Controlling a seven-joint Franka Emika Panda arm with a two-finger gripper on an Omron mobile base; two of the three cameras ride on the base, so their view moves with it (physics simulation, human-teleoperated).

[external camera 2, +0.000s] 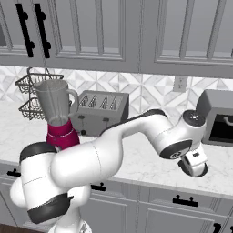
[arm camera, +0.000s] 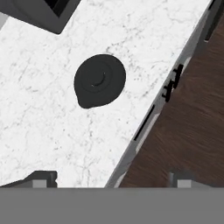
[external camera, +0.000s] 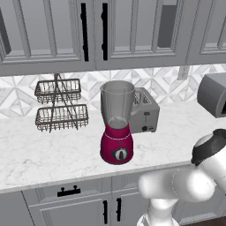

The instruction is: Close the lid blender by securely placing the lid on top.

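Note:
The lid, a flat dark grey cap with a small spout-like tab, lies on the white marble counter, above and a little left of centre in the hand view. My gripper hovers over the counter with its fingertips spread wide and nothing between them; it is open. The right base view has the hand low over the counter's right part, near the front edge. The blender, with its magenta base and clear grey jar, stands uncovered far to the left of the hand.
A silver toaster stands right behind the blender. A dark microwave sits at the right, close to the hand. A wire basket rack is at the back left. The counter's front edge runs near the lid.

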